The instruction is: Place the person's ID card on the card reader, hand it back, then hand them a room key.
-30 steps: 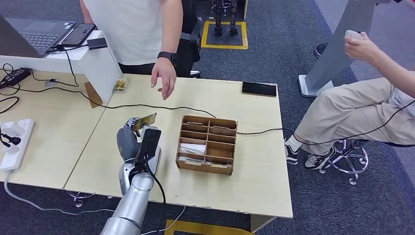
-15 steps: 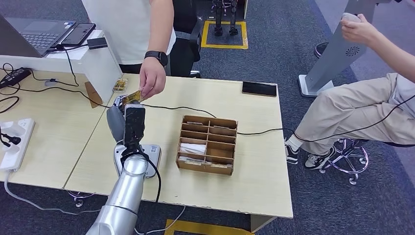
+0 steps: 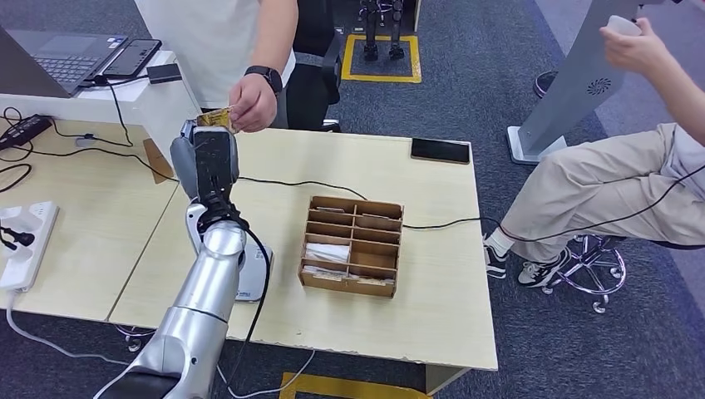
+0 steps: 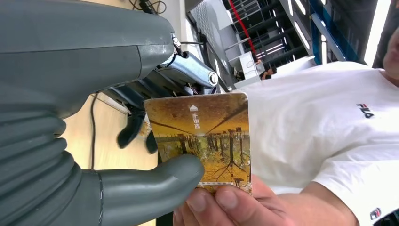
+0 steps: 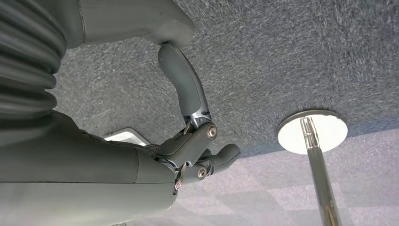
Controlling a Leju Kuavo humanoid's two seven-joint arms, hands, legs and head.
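The left robot hand [image 3: 205, 155] is raised over the far left of the worktop [image 3: 432, 274], thumb and fingers clamped on the ID card [image 4: 201, 139], which the person's hand [image 3: 252, 103] pinches at its other edge. The card is glossy, printed with a golden-brown scene of trees and small white characters. The right robot hand [image 5: 188, 141] hangs over grey carpet, fingers curled in on nothing.
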